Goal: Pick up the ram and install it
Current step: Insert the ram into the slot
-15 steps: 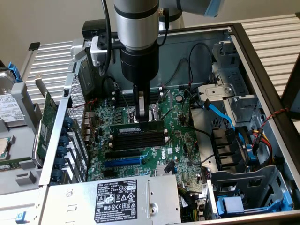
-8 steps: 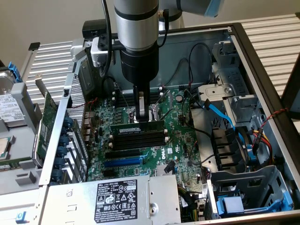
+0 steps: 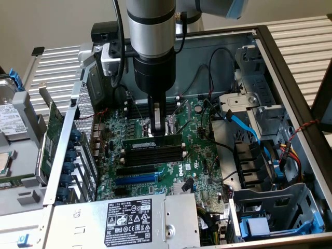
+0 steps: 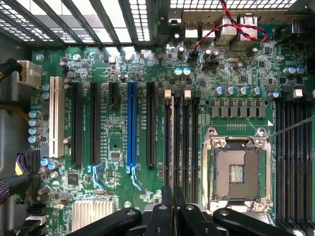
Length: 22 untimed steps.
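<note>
The gripper [image 3: 157,130] has its fingers clamped on the top edge of the ram [image 3: 139,140]. The ram stands upright on its long edge, right over the black slots [image 3: 154,155] in the middle of the motherboard [image 3: 174,168], inside the open computer case [image 3: 207,44].

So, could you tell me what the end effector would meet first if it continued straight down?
Probably the black memory slots beneath the ram that the end effector grips; the gap is unclear.

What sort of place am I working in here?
Likely a computer repair bench: an opened PC case, its motherboard with an empty CPU socket, and a loose hard drive alongside.
</note>
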### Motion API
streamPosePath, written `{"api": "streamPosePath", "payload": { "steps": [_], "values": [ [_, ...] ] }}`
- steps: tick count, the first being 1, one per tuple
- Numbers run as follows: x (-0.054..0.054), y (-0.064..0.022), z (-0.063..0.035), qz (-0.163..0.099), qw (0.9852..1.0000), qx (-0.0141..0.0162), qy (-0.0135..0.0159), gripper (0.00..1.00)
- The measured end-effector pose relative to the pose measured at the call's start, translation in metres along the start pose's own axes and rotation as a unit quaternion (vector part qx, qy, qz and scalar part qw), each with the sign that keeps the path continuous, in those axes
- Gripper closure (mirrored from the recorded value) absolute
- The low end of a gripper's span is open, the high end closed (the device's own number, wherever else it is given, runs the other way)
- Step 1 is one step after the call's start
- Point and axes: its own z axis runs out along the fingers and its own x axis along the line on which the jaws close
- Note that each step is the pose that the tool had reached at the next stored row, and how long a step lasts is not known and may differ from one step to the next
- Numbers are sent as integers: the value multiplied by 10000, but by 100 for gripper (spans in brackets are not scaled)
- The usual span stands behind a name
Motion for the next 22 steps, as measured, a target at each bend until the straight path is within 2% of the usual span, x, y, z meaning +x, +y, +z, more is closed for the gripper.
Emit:
{"api": "streamPosePath", "payload": {
  "steps": [11, 22],
  "values": [
    [-1, -1, 84, -1, 10000, 1, 0, 87],
    [15, -1, 99, -7, 10000, 0, 0, 87]
  ]
}}
